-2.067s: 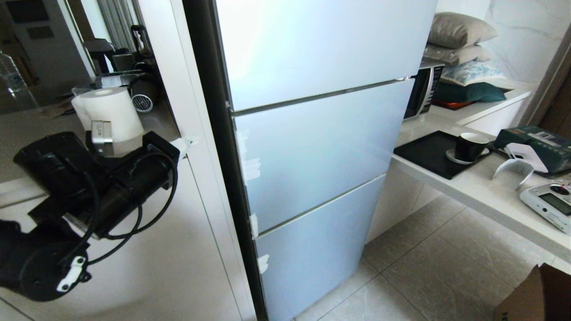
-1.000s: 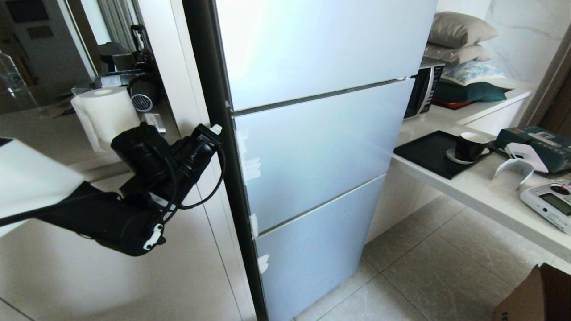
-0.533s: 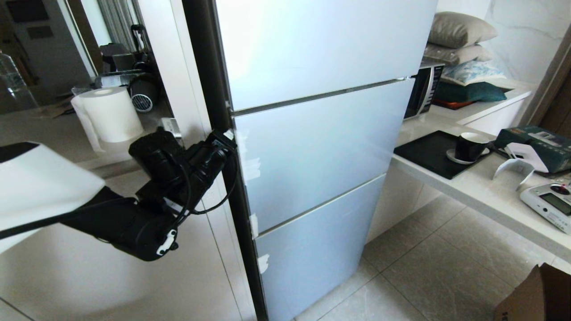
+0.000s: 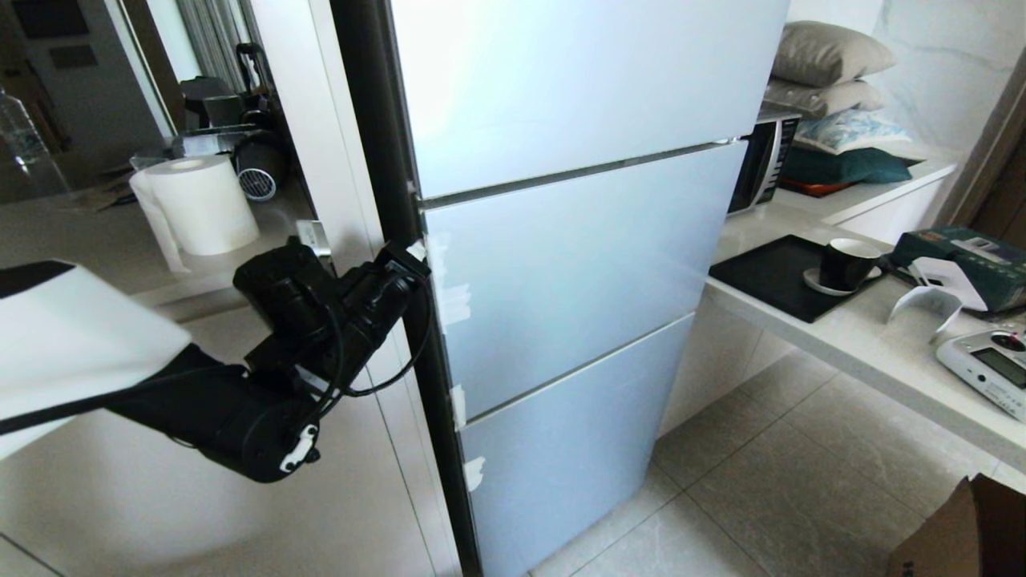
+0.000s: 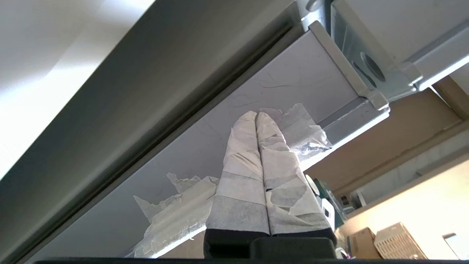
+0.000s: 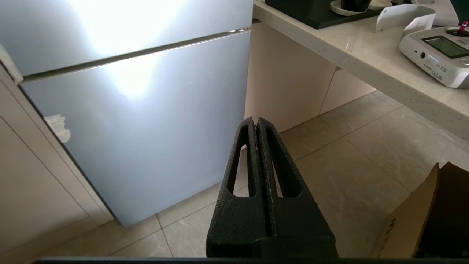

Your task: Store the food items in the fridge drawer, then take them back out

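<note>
Since the left end effector [image 4: 410, 255] is clenched on nothing, its taped tips pressed to the edge of the middle fridge door [image 4: 577, 264], a slip is likely — nothing is hooked, so the door may stay shut. No fruit or drawer can be seen — both are judged to be hidden. The right end effector [image 6: 256, 123] is clenched too, held well above the floor [image 6: 366, 154]. No writing can be read.

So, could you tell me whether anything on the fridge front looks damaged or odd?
Yes: torn white tape scraps cling along the left edge of the fridge doors, ragged and peeling. The left hand is at that edge.
</note>
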